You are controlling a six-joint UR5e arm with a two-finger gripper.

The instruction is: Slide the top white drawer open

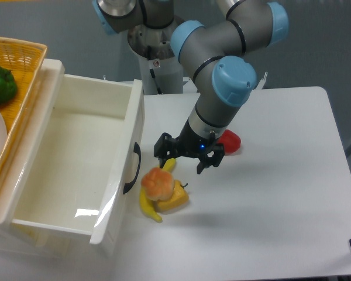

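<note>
The top white drawer [76, 170] stands pulled far out of the cabinet, its glossy inside bare. Its curved black handle [132, 168] faces right on the front panel. My gripper [186, 159] hangs to the right of the handle, apart from it, above the table. Its black fingers [162, 148] are spread and hold nothing. The lower drawer is hidden beneath the top one.
A pile of toy food [161, 190] with a banana lies by the drawer front, just under my gripper. A red pepper [229, 141] sits behind my wrist. A yellow woven basket [17, 76] with a green pepper [1, 84] tops the cabinet at left.
</note>
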